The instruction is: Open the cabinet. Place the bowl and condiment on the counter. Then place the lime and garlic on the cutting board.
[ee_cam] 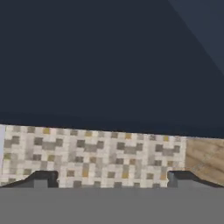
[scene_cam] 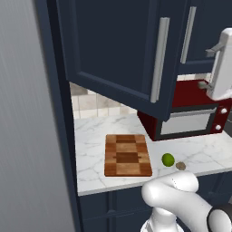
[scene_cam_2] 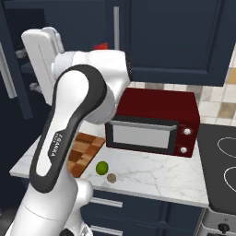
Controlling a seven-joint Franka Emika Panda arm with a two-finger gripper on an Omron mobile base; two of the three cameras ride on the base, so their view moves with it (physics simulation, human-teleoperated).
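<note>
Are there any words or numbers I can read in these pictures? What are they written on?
"FRANKA": small light letters running along the black band on the robot's arm in the right base view; a second word beside it is too small to read.
Microwave: its round knobs carry no marks that can be read.
Cabinet, cutting board and counter: no writing at all.

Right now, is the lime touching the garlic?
Apart. The left base view shows the lime and garlic side by side on the counter, with white marble visible between them.
</note>
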